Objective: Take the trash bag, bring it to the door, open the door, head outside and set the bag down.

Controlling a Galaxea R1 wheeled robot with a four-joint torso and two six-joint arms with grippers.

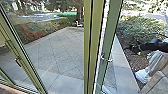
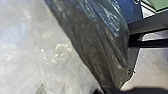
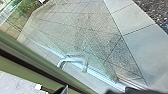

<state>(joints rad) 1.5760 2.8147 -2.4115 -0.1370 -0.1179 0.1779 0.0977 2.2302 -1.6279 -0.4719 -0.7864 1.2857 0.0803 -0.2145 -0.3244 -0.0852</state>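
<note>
Your trash bag (image 2: 97, 45) sits close to the left wrist camera, probably light, soft and slippery, best gripped at its neck, with the door (image 1: 110, 32) right of centre in the head view; you cannot tell whether either arm's jaws are open.

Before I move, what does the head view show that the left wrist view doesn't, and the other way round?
Head view: a shrub, the paved yard and the door handle.
Left wrist view: the crinkles of what looks like the trash bag, next to a blue surface.
Both: the trash bag, and something green. The head view has the door frame, the left wrist view a green patch; whether they match, I cannot tell.
</note>
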